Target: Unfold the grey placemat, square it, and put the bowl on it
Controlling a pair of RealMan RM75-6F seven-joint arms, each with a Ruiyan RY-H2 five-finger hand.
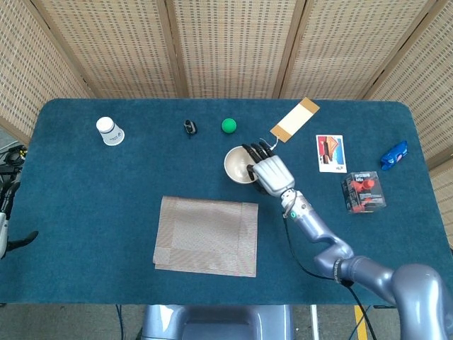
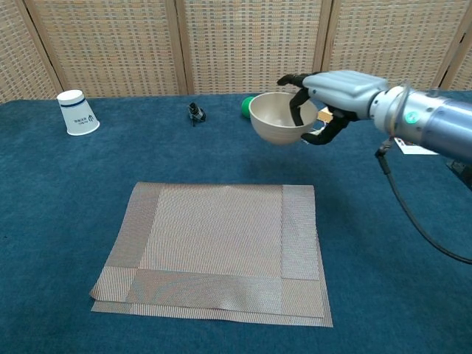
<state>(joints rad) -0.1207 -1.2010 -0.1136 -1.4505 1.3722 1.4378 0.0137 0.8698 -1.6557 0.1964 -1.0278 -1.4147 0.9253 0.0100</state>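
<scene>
The grey placemat [image 1: 206, 236] [image 2: 215, 249] lies flat on the table's near middle, with a folded band along its front edge. My right hand [image 1: 270, 173] [image 2: 338, 90] grips the cream bowl [image 1: 240, 165] [image 2: 278, 118] by its right rim, fingers inside and thumb outside. The bowl hangs in the air, tilted slightly, behind the mat's far right corner. My left hand shows only at the head view's left edge.
A white paper cup [image 1: 110, 131] [image 2: 77, 112] lies at the far left. A small black clip [image 1: 189, 127] [image 2: 195, 113] and a green ball [image 1: 228, 125] [image 2: 247, 104] sit behind the mat. A tan card [image 1: 295, 119], a picture card [image 1: 330, 154], a dark box [image 1: 363, 192] and a blue packet [image 1: 394, 154] lie right.
</scene>
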